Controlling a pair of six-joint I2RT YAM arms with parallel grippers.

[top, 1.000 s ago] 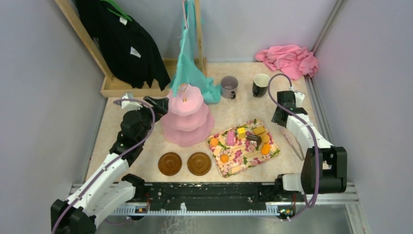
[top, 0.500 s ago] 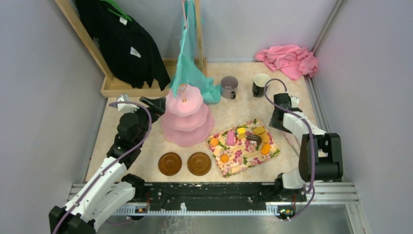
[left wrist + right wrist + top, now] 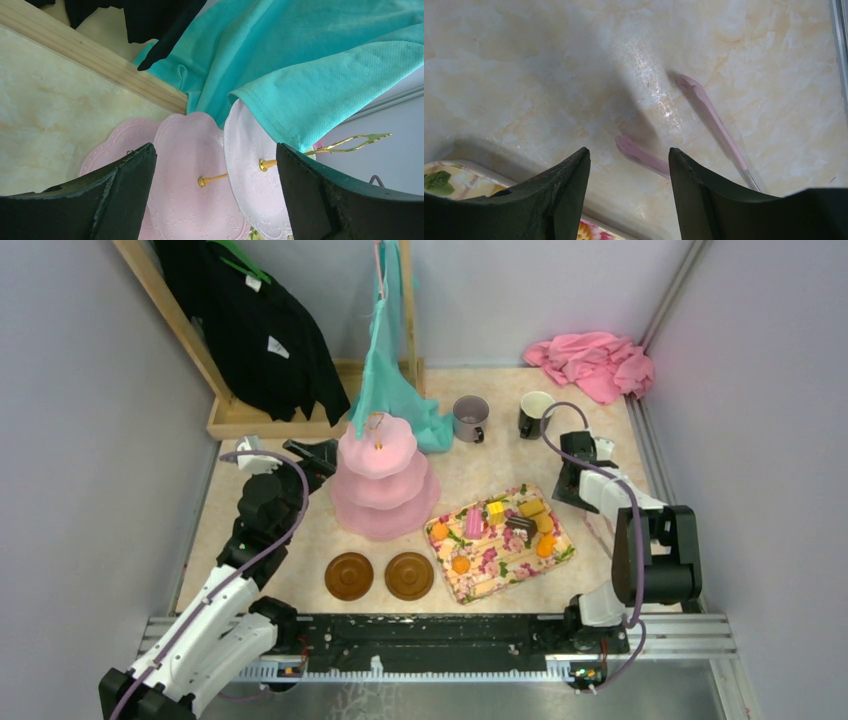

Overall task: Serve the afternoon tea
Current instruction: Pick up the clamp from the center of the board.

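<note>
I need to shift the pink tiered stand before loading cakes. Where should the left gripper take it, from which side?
Probably the gold loop handle atop the stand, from above on its near-left side: it sits over the centre, so the stand should lift level, and the teal fabric drapes over the far side. The left gripper stands open beside it.

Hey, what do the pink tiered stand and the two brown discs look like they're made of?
The pink tiered stand: likely moulded plastic, possibly glazed ceramic; smooth satin plates with embossed lacy relief. Its centre rod: gold-coloured and shiny, metal or metallised plastic. The brown discs: glossy with concentric rings, perhaps varnished wood or plastic; the look leaves it open.
</note>
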